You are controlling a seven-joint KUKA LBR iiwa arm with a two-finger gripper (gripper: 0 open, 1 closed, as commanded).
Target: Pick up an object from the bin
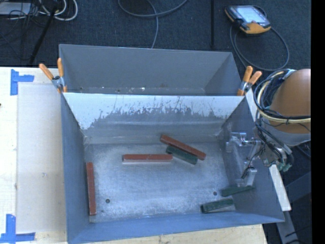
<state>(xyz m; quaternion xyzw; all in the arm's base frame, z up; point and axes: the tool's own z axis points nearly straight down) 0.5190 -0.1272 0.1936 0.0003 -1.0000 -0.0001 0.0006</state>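
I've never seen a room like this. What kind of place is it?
Probably a robot lab: a robot arm reaches into a grey metal bin of small bars, and cables and a handheld controller lie on the carpet.

The grey metal bin [152,194] has a speckled floor and sloping walls. The left red-brown bar [91,188] lies lengthwise along the foot of the left wall. Near the middle, the flat red-brown bar [147,158] lies crosswise. Just to its right, the slanted red-brown bar [184,147] touches the short dark green bar [182,156]. In the lower right corner, the upper green bar [237,190] and the lower green bar [217,206] lie near each other.
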